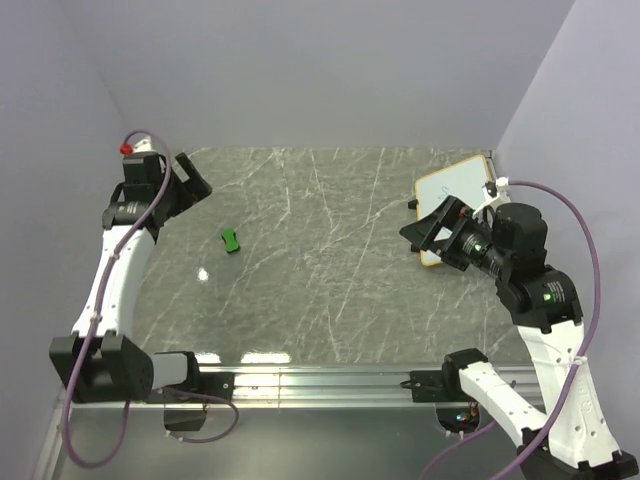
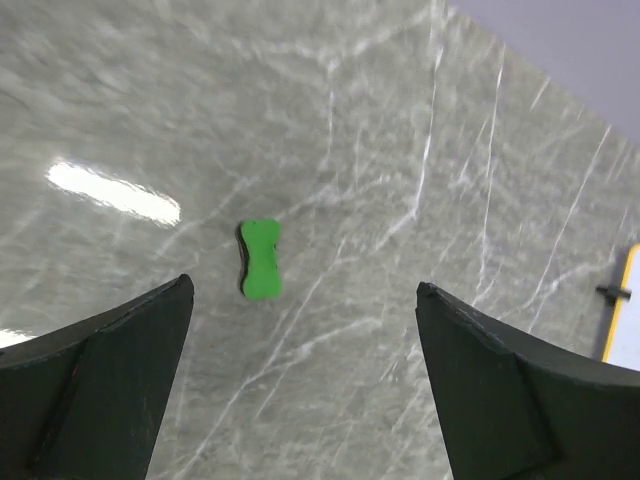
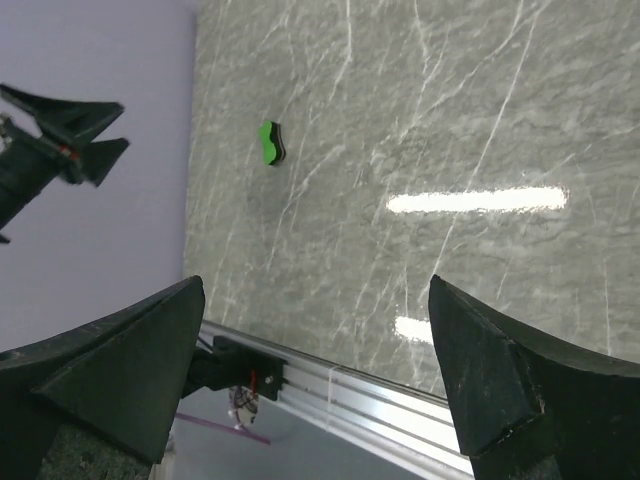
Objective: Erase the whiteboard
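Your left gripper (image 1: pixel 196 185) is hovering over the far left of the table (image 1: pixel 330 270), fingers spread wide and holding nothing, with the eraser (image 1: pixel 231 240) lying on the table near it. Your right gripper (image 1: pixel 424 228) is hanging over the whiteboard's (image 1: pixel 455 188) near end, fingers likewise spread and empty. The whiteboard is sitting at the table's far right, close to the wall

Pale lilac walls (image 1: pixel 300 70), grey marbled tabletop (image 1: pixel 330 290), bright glare spots (image 1: pixel 203 273)
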`<state>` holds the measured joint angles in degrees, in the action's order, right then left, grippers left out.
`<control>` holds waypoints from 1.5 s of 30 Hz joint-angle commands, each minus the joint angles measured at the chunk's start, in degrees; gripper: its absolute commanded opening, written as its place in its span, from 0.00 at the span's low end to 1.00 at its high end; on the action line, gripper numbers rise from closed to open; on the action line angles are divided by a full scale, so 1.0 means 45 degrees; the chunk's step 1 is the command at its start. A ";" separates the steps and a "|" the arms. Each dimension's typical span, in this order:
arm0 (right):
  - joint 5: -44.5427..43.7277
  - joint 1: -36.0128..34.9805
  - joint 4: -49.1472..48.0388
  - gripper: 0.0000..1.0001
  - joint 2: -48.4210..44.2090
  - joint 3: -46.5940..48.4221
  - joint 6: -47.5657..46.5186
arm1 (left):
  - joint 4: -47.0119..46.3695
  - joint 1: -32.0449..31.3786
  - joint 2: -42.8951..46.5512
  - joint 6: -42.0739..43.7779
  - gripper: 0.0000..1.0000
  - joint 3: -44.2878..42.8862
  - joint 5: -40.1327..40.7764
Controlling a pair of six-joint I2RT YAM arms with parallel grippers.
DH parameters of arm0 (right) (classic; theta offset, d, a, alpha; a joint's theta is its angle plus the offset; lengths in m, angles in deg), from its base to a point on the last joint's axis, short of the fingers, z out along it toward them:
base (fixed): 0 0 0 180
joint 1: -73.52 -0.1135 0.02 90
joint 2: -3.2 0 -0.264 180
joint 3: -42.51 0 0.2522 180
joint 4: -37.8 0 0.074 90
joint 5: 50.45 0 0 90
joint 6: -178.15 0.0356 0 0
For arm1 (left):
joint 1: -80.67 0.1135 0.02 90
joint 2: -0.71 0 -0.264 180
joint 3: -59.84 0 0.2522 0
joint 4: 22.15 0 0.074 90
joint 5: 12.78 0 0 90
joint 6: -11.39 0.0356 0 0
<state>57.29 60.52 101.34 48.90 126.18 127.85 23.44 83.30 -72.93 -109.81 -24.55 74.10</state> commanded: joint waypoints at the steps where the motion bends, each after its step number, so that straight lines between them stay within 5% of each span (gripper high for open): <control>1: -0.0407 -0.0101 -0.0769 1.00 -0.0271 -0.0202 -0.0327 | 0.0190 -0.0058 0.1386 -0.0175 0.99 -0.0535 0.1648; 4: -0.0154 -0.0101 -0.0944 1.00 -0.0174 -0.0456 -0.0327 | -0.0531 0.0254 0.0900 0.0429 0.99 0.0322 -0.1128; 6: -0.0133 -0.0101 -0.1023 1.00 -0.0096 -0.0516 -0.0346 | -0.0143 0.0255 -0.0115 -0.0346 0.99 0.0208 -0.1339; 15: -0.0504 -0.0101 -0.1316 1.00 0.0372 -0.0478 -0.0853 | 0.1497 -0.0348 -0.2361 -0.0978 0.98 -0.0943 0.1083; 20: 0.0003 -0.0081 -0.1940 1.00 0.0354 -0.0516 -0.1010 | 0.1520 -0.1833 -0.3496 -0.0742 0.80 -0.0575 0.2037; 45: -0.0387 -0.0101 -0.1941 1.00 -0.0056 -0.1043 -0.0639 | 0.0640 -0.2636 -0.7244 -0.0430 0.79 -0.0455 0.2996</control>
<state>56.46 60.50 94.81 49.40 121.77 124.92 26.76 71.61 -103.42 -113.11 -23.52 85.49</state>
